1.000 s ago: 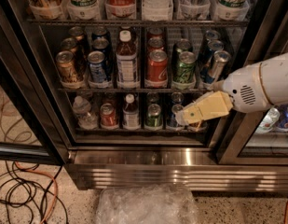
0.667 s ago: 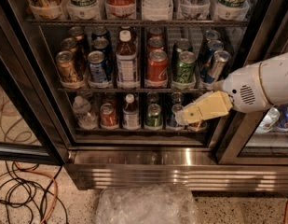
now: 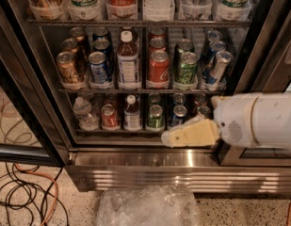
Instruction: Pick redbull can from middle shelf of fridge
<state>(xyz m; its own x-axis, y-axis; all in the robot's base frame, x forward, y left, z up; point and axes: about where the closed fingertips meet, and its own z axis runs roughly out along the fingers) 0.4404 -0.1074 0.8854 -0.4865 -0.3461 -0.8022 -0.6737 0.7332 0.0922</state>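
Hovering gripper (image 3: pixel 165 139), below middle shelf (image 3: pixel 112 91).

White cylindrical arm (image 3: pixel 267 121), dotted vent patch (image 3: pixel 232 131); cream wedge hand (image 3: pixel 170 139) low before fridge (image 3: pixel 135 160).

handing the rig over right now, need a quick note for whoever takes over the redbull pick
Gripper: the pale two-finger gripper is low, in front of the bottom rack of the stainless-steel display fridge, with no can in it.
Things: the slim blue-and-silver redbull can is at the right end of the thin wire middle shelf, tilted, just right of a green can.
Done: no grasp yet.
Left: raise the gripper to that shelf, grip the can, withdraw.
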